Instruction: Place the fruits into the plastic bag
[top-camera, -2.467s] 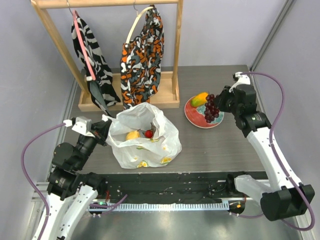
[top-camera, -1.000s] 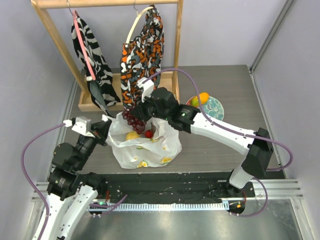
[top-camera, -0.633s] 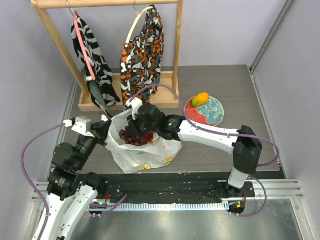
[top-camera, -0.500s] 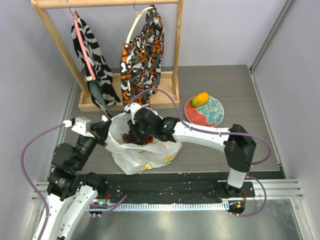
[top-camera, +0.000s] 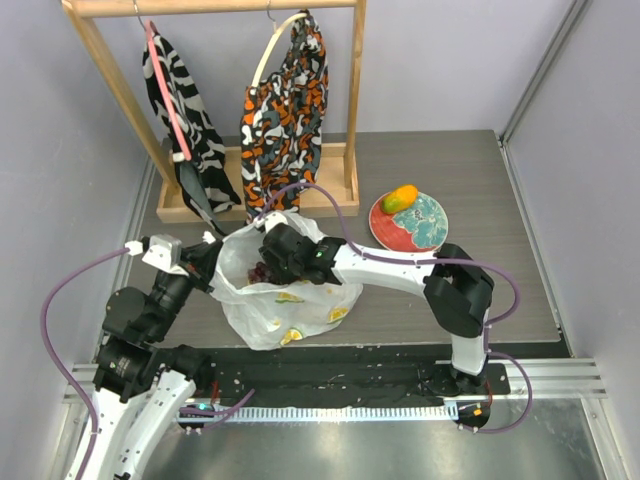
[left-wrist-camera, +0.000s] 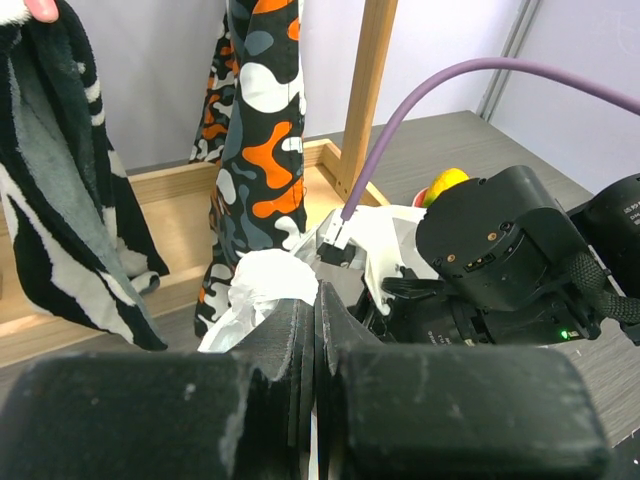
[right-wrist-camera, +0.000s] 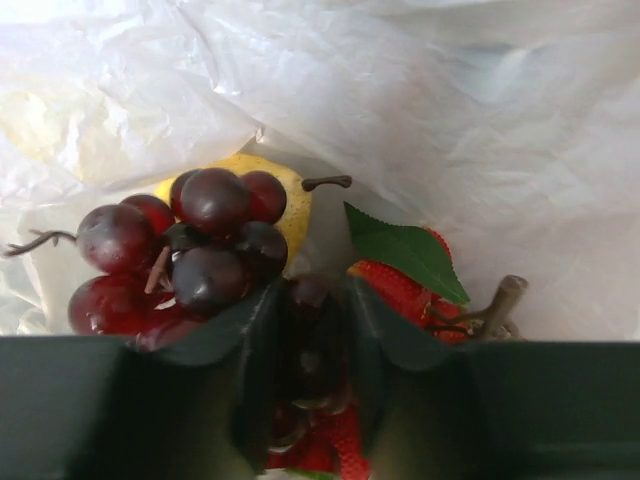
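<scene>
The right gripper (right-wrist-camera: 310, 300), down in the plastic bag (top-camera: 285, 322), was opening its jaws to let go of the grape bunch (right-wrist-camera: 200, 250); the left gripper (left-wrist-camera: 314, 305), closed, apparently pinched its rim. The mango (top-camera: 401, 197) lay at the far edge of the plate (top-camera: 427, 226).

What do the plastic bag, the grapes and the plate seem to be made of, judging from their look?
Plastic bag: thin white film, slightly see-through and shiny; it crinkles into fine folds.
Grapes: probably moulded plastic or rubber; smooth, even skins with sharp highlights.
Plate: perhaps glazed ceramic or melamine; red and teal painted surface, too small to tell further.
</scene>
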